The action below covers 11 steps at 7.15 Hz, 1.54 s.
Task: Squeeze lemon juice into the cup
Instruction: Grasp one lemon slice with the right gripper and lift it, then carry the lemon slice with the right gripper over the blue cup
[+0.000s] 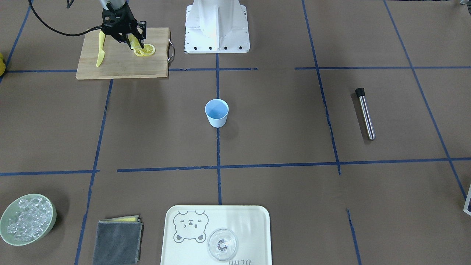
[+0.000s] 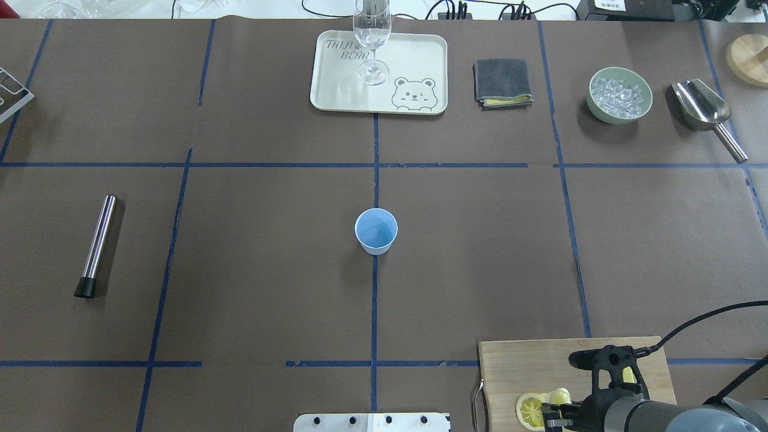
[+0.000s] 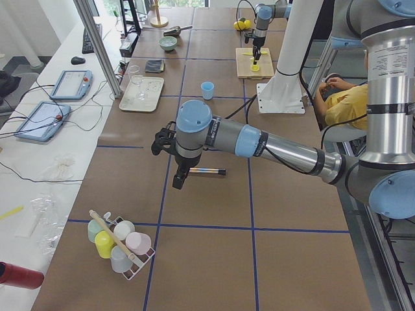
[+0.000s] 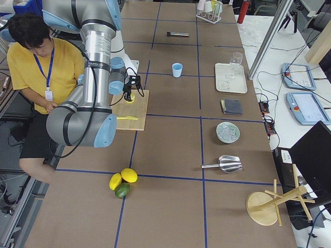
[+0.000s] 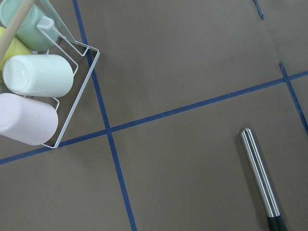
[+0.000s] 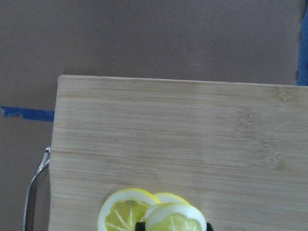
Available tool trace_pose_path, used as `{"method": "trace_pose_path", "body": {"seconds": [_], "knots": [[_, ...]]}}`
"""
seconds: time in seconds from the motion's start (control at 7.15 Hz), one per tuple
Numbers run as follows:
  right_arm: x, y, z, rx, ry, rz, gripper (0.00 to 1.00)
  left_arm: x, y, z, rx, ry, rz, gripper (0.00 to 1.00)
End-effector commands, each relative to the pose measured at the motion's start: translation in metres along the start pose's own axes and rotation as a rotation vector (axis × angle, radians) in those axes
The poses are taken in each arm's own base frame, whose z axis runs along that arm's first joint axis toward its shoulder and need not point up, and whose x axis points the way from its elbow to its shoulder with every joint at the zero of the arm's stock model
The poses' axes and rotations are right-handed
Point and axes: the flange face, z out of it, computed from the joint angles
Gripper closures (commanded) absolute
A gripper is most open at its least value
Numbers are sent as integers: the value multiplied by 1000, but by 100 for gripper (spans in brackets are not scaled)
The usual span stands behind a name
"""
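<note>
Brown paper ruled into a grid with blue tape covered the table (image 1: pixel 279 121). From where I stood, the layout was as follows.

1. The wooden cutting board (image 1: pixel 117 62) lay on the robot's right side, close to its base. A yellow knife (image 1: pixel 100 49) lay flat on it.
2. The right gripper (image 1: pixel 135 45) was down over the board. Its fingers stood narrow, closing on the lemon (image 6: pixel 175 220), which was still on the wood. Two other slices (image 1: pixel 148 49) lay flat and overlapping on the board, just beside the fingers.
3. The cup (image 1: pixel 216 113) stood upright at the centre of the table on a tape line, well apart from the board. Its mouth was open, and I saw nothing inside it.
4. The left gripper (image 3: pixel 177 181) hung above the table at the far left end, over a steel rod with a black cap (image 5: pixel 260 175). I could not tell whether its fingers were wide or narrow.
5. A wire rack of pastel cups (image 5: pixel 38 72) sat near that end.
6. Along the operators' edge were a cream tray (image 1: pixel 257 221) bearing a clear glass (image 1: pixel 222 244), a folded grey cloth (image 1: pixel 117 241), a green bowl of ice (image 2: pixel 618 119) and a metal scoop (image 2: pixel 699 105).
7. A person in a yellow shirt (image 4: pixel 31 62) sat behind the robot.
</note>
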Motion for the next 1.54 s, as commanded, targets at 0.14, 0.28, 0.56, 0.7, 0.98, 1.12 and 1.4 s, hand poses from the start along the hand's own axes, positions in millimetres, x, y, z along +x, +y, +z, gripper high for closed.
{"method": "trace_pose_path", "body": {"seconds": [0.14, 0.28, 0.56, 0.7, 0.98, 1.12, 1.4], "knots": [[-8, -27, -30, 47, -51, 42, 72, 0, 2, 1, -3, 11, -4, 0], [-18, -33, -32, 46, -76, 54, 72, -1, 2, 2, -4, 14, -7, 0], [-56, -70, -43, 113, -168, 106, 72, -3, 6, 5, -10, 16, -14, 0], [-99, -105, -48, 148, -171, 141, 72, -3, 6, 5, -10, 16, -14, 0], [-200, -183, -56, 180, -127, 205, 72, -5, 7, 6, -13, 17, -17, 0], [-216, -210, -48, 206, -119, 229, 72, -4, 7, 6, -13, 18, -17, 0], [-255, -266, -42, 239, -110, 281, 72, -5, 11, 7, -15, 18, -20, 0]]}}
